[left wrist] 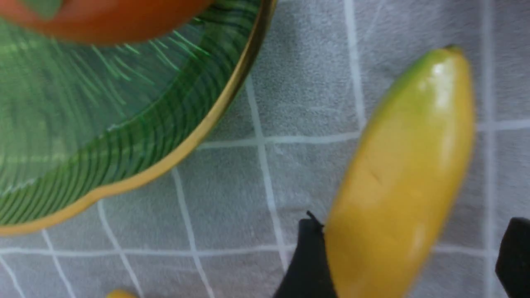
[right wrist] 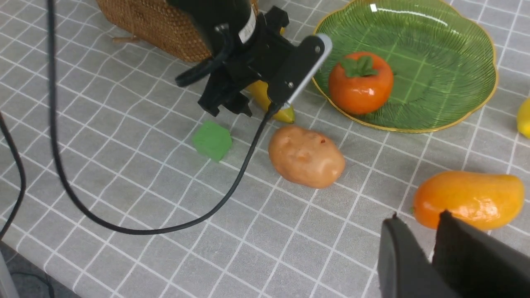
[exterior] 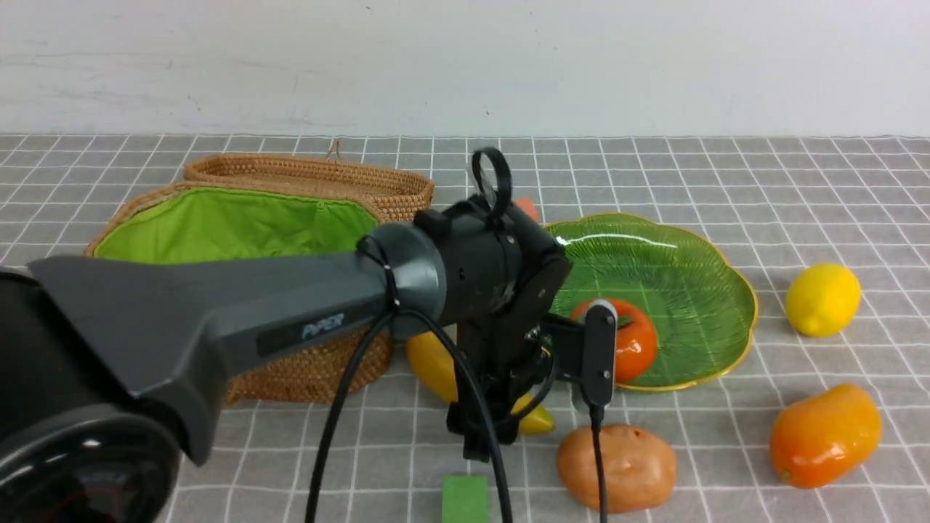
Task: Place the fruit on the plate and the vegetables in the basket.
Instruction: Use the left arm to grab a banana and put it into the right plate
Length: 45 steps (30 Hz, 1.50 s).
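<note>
The banana [left wrist: 405, 182] lies flat on the checked cloth, right between the fingers of the left pincer [left wrist: 410, 252]. Its skin is glossy yellow, greenish at the tip that points away from the pincer. It is plump and gently curved, and smooth enough that I judge it could slip under a shallow pinch. The pincer stands open and straddles the fruit's thick part. One finger touches its side and the other stands off with cloth showing between, so nothing is gripped yet. The step in hand looks like the pick of the banana. The next move calls for closing squarely across its width, then lifting and carrying it over the gold rim. The plate [left wrist: 124, 165] sits just beside the pincer on the touching finger's side, with the persimmon [left wrist: 103, 16] in it. The potato [exterior: 616, 466] and a green cube [exterior: 465, 497] lie near the pincer toward the robot, and the basket [exterior: 312, 370] is close on its other side. The right pincer [right wrist: 434, 248] hangs well apart beside the mango [right wrist: 463, 198], jaws nearly together, holding nothing
</note>
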Each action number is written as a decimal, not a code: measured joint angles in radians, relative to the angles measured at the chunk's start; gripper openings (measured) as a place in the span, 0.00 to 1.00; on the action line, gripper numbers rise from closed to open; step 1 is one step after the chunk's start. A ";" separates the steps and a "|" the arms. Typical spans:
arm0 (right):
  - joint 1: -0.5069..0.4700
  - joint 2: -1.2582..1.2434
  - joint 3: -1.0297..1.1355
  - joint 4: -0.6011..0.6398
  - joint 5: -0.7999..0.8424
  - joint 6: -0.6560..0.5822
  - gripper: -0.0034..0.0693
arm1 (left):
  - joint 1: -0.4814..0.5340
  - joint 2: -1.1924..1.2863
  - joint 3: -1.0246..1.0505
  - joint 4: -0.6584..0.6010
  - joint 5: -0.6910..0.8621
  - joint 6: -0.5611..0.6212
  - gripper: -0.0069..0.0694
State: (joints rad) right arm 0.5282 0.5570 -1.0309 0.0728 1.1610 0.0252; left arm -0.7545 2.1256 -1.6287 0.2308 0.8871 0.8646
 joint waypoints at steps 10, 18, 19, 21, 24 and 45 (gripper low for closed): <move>0.000 0.000 0.000 -0.001 0.003 -0.025 0.24 | 0.000 0.022 0.000 0.022 -0.049 0.002 0.50; 0.000 0.000 0.000 0.020 0.006 -0.025 0.24 | -0.034 -0.055 0.003 0.071 0.044 0.007 0.50; 0.000 0.000 0.000 0.020 0.006 -0.025 0.24 | -0.046 -0.083 0.003 0.079 0.048 0.014 0.50; 0.000 0.000 0.000 0.021 0.004 -0.025 0.24 | -0.061 -0.116 0.003 0.095 0.040 0.036 0.50; 0.000 0.000 0.000 0.021 -0.016 -0.025 0.24 | -0.090 -0.172 0.003 0.110 -0.035 0.119 0.50; 0.000 0.000 0.000 0.023 -0.020 -0.025 0.24 | -0.017 -0.032 0.004 0.119 -0.387 0.416 0.50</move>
State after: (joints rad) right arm 0.5282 0.5570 -1.0309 0.0958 1.1413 0.0000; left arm -0.7715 2.0937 -1.6247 0.3503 0.4998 1.2806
